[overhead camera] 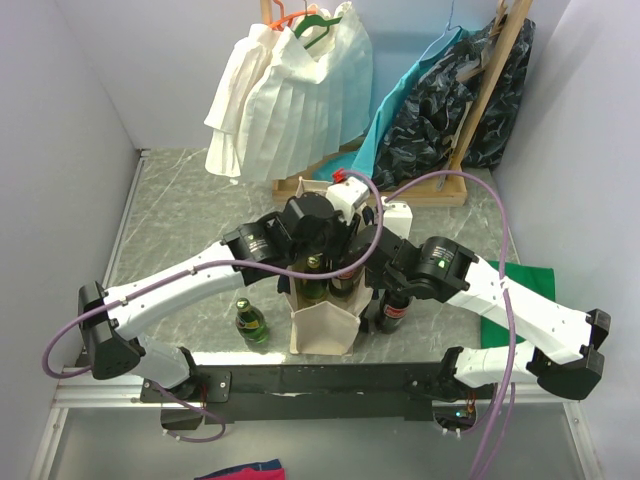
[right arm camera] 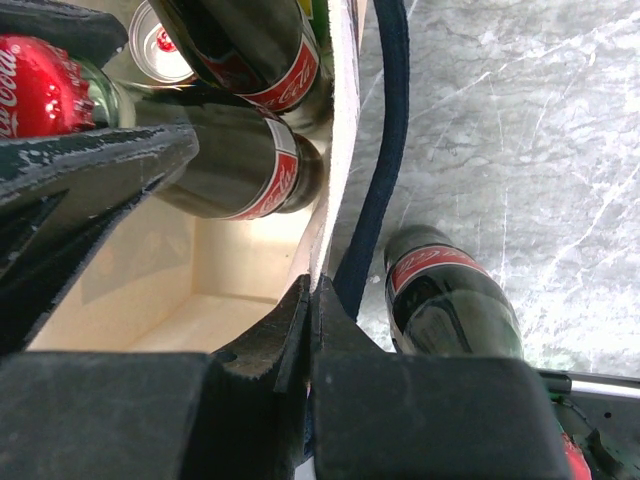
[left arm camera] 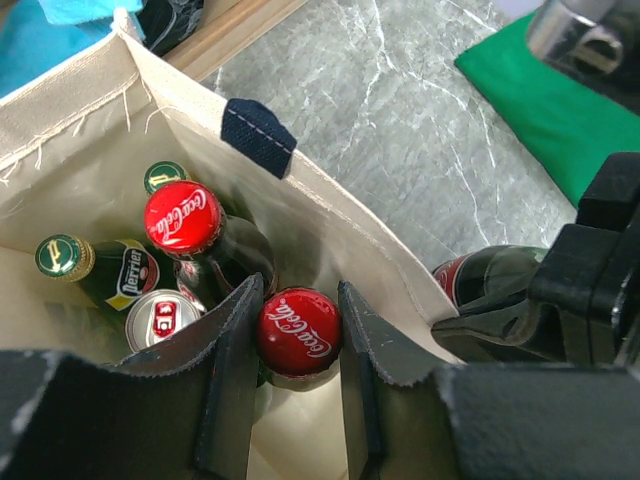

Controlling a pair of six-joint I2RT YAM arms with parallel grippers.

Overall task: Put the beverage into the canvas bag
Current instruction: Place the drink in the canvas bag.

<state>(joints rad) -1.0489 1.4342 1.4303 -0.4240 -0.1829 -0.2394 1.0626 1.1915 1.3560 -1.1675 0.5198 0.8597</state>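
**Cola bottle held at the bag's mouth, rim pinched open**

Your left pincer (left arm camera: 300,295) is narrow and holds the cola bottle (left arm camera: 297,335) at its red cap, one finger against each side. That bottle stands upright inside the canvas bag (overhead camera: 325,330), close to the bag's near right wall, with its cap below the rim.

Your right pincer (right arm camera: 312,295) is squeezed together on the bag's right wall at the top edge, with canvas between the fingertips. The navy strap (right arm camera: 388,150) hangs just outside that wall.

Packed in the bag beside the held bottle you have another capped cola (left arm camera: 185,218), a can (left arm camera: 160,318) and a green Perrier bottle (left arm camera: 100,265). A further green cap shows behind them.

The bag stands on the grey bench (overhead camera: 190,220) between the two arms. A loose cola bottle (right arm camera: 450,305) stands on the bench just beside the bag's right side, and a green bottle (overhead camera: 250,322) stands near its left side. A green cloth (left arm camera: 560,110) lies further right.
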